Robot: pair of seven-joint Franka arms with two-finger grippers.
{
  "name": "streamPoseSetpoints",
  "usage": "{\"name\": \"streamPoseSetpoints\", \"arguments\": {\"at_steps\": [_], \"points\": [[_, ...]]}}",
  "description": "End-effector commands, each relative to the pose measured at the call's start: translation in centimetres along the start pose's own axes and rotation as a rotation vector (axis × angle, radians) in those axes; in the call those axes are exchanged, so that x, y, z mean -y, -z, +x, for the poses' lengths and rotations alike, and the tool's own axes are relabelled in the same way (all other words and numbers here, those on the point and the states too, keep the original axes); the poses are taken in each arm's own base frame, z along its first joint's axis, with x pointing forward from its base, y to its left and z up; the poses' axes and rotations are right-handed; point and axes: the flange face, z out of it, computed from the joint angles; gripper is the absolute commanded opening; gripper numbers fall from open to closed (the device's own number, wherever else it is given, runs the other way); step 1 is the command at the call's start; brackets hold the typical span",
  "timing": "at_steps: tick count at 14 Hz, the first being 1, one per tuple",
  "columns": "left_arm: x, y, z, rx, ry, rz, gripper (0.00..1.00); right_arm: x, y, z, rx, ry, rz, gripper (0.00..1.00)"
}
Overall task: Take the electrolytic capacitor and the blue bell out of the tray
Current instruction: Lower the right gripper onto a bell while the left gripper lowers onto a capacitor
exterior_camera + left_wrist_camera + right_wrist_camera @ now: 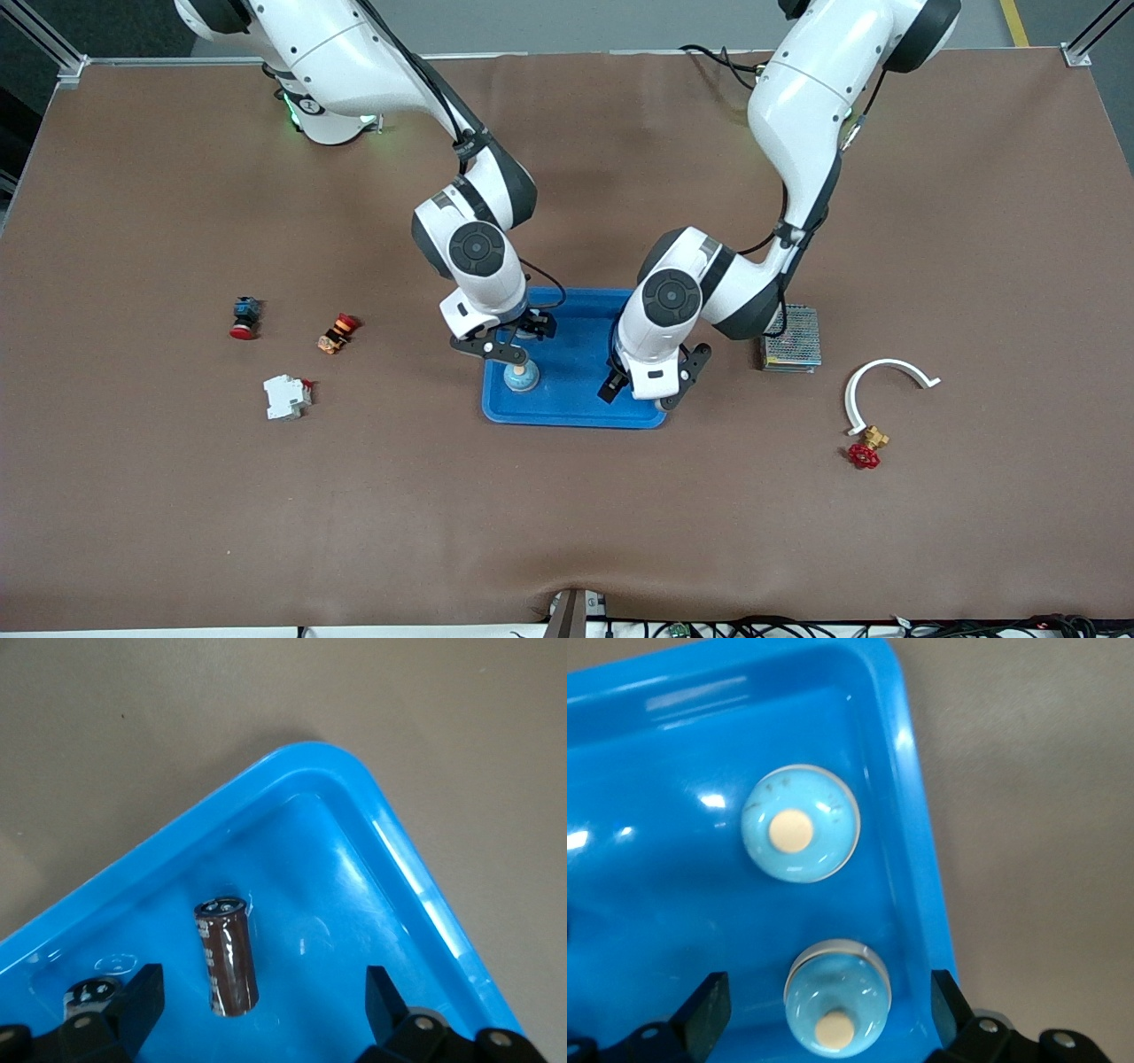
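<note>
Both grippers are hovering over the blue tray [576, 403], fingers apart: left gripper [266, 997] above a capacitor [226, 955], right gripper [830, 1005] above a bell [837, 997].

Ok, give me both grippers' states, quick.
Left gripper: open, holding nothing, over the tray above a capacitor.
Right gripper: open, holding nothing, over the tray above a bell.
</note>
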Motion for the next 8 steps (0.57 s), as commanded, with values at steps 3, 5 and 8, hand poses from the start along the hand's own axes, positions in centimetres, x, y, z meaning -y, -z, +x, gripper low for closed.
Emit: {"name": "streamPoseSetpoints", "arguments": {"at_steps": [3, 5, 8], "points": [[-0.4, -1.6, -0.8, -0.034, 0.013, -0.016, 1.0, 1.5, -2.5, -1.6, 0.004, 0.02, 0.014, 1.0], [-0.3, -2.0, -0.9, -0.034, 0.01, -0.009, 1.0, 1.4, -3.1, -1.8, 0.007, 0.02, 0.01, 1.0], [-0.1, -2.9, -1.0, -0.04, 0.008, 0.003, 1.0, 1.3, -3.6, -2.0, 0.01, 0.021, 0.005, 1.0]]}}
